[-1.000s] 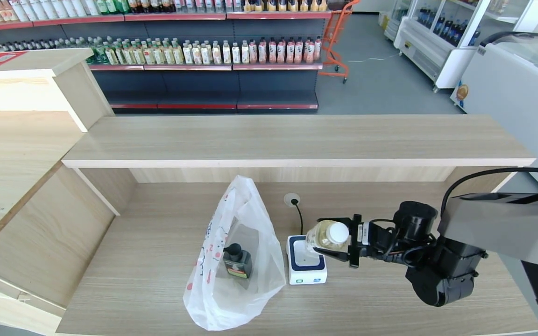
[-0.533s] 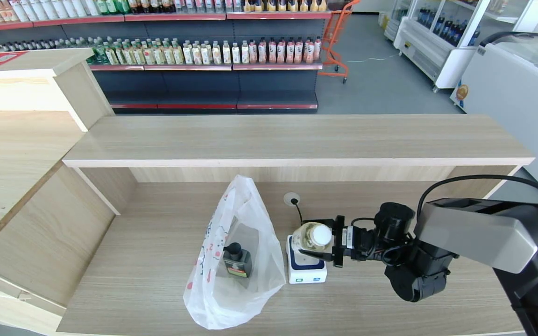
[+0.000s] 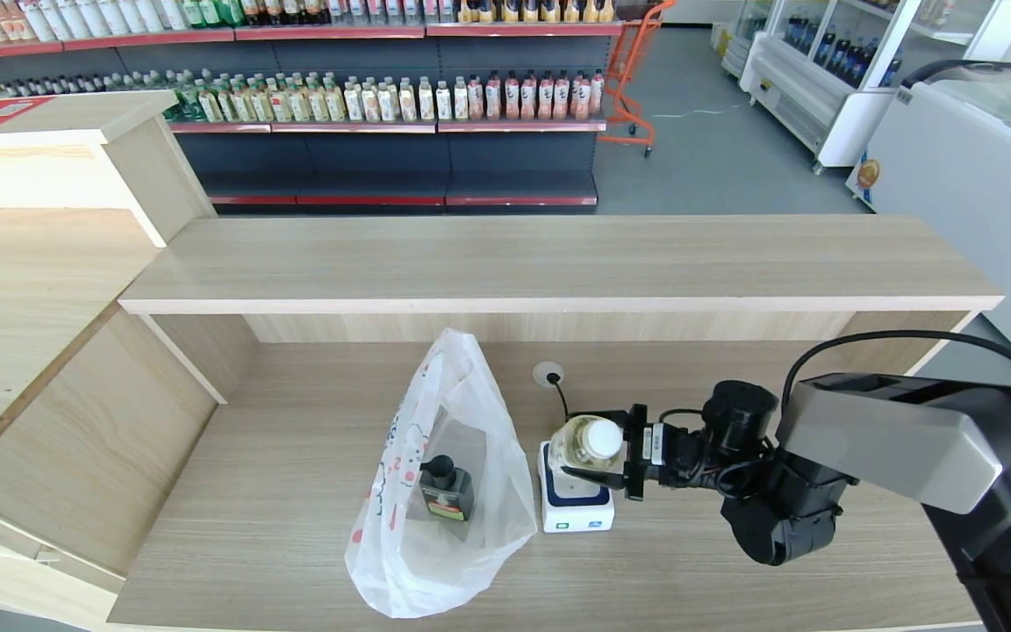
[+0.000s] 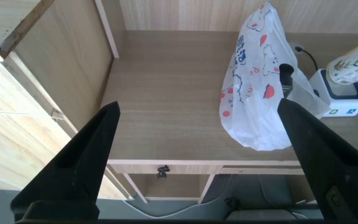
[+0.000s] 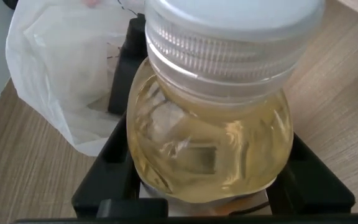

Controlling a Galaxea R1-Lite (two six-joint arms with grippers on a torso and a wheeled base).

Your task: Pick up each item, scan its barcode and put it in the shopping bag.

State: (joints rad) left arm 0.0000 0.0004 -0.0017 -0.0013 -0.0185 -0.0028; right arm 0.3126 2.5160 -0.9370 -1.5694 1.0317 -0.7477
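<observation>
A clear bottle (image 3: 587, 442) of yellowish drink with a white cap hangs just above the white and blue scanner (image 3: 576, 507), with my right gripper (image 3: 595, 448) shut on its body. The right wrist view looks down on the same bottle (image 5: 210, 143) between the black fingers (image 5: 104, 183). Left of the scanner stands the white shopping bag (image 3: 444, 491), open at the top, with a dark pump bottle (image 3: 446, 493) inside. My left gripper (image 4: 197, 162) hangs open off the counter's near edge, facing the bag (image 4: 257, 93) and the scanner (image 4: 344, 99).
The work surface is a low wooden desk (image 3: 295, 491) walled by a raised counter (image 3: 558, 259) behind and a side panel (image 3: 93, 448) on the left. A cable runs from the scanner to a port (image 3: 548, 376) in the desk. Free desk lies left of the bag.
My right arm carried the bottle to the left, from beside the scanner to over it. In the last half second it has hardly moved. The bag is unchanged.
</observation>
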